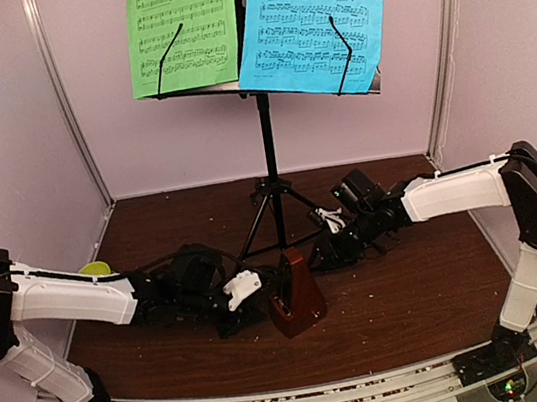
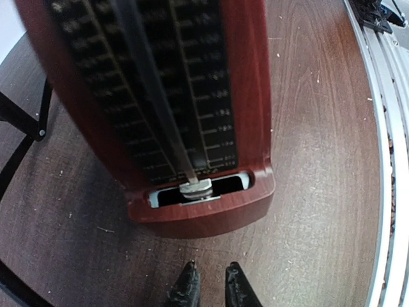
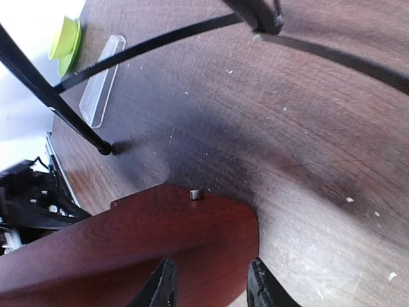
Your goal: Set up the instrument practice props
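At the middle of the tabletop (image 1: 413, 290), seen from above, the metronome (image 1: 296, 298) stands upright, its long axis vertical, between the two arms. The left tool (image 1: 261, 298) is low and just beside its base on the left. The right tool (image 1: 329, 251) is near its upper right flank. Both are close, but the left looks the nearer. Behind them the music stand (image 1: 268, 150) already carries the green sheet (image 1: 182, 27) and the blue sheet (image 1: 311, 13).

In the left wrist view the metronome fills the frame straight ahead of the tool, front face toward it, with the pendulum (image 2: 153, 96) bare and running up the scale. The fingertips (image 2: 186, 288) stand narrowly apart with nothing between them, just short of the base. The approach line runs straight forward, so I judge this arm better placed to work on the front of the case.

In the right wrist view the jaws stand moderately wide over the metronome's smooth back. One finger overlaps the red-brown surface and the other lies over bare wood, and I cannot tell whether either touches. The clear cover (image 3: 102, 80) lies flat well beyond, its long axis at a wide angle to a leg of the stand, near the lime cup (image 3: 65, 43) — on the left arm's side.
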You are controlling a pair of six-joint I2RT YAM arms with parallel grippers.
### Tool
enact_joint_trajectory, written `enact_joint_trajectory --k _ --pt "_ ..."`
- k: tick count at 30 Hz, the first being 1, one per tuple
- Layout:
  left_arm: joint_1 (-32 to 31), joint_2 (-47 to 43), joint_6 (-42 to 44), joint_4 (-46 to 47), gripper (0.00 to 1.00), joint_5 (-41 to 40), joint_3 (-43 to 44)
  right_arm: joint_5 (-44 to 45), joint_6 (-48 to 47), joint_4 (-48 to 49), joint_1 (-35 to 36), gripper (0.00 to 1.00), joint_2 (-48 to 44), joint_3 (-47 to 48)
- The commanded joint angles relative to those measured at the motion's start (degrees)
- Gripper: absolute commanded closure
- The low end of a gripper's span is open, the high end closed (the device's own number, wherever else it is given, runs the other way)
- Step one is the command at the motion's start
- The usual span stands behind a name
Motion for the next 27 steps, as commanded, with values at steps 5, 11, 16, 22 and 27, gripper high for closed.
enact_joint_trajectory --k 5,11,16,22,27 --pt "-1.6 4.0 2.4 8.8 0.86 -2.6 -1.1 0.9 -2.0 -2.8 -2.9 0.60 -7.5 -3.9" --pt "-5.5 6.8 1.8 14.3 0.88 -3.3 0.6 0.9 -1.9 -3.5 -4.4 0.60 -10.3 -6.9" --pt "-8.6 12.1 -0.5 19.2 0.89 -4.0 4.5 1.6 -2.7 -6.7 -5.4 0.53 -13.0 -6.0" --pt "-10.4 18.2 -4.2 23.2 0.88 -3.2 9.7 3.7 -3.6 -12.0 -6.4 0.30 -17.4 -3.0" --pt "-10.8 10.0 -6.0 22.6 0.84 -6.7 4.4 6.8 -0.2 -18.6 -6.2 0.12 -20.1 3.0"
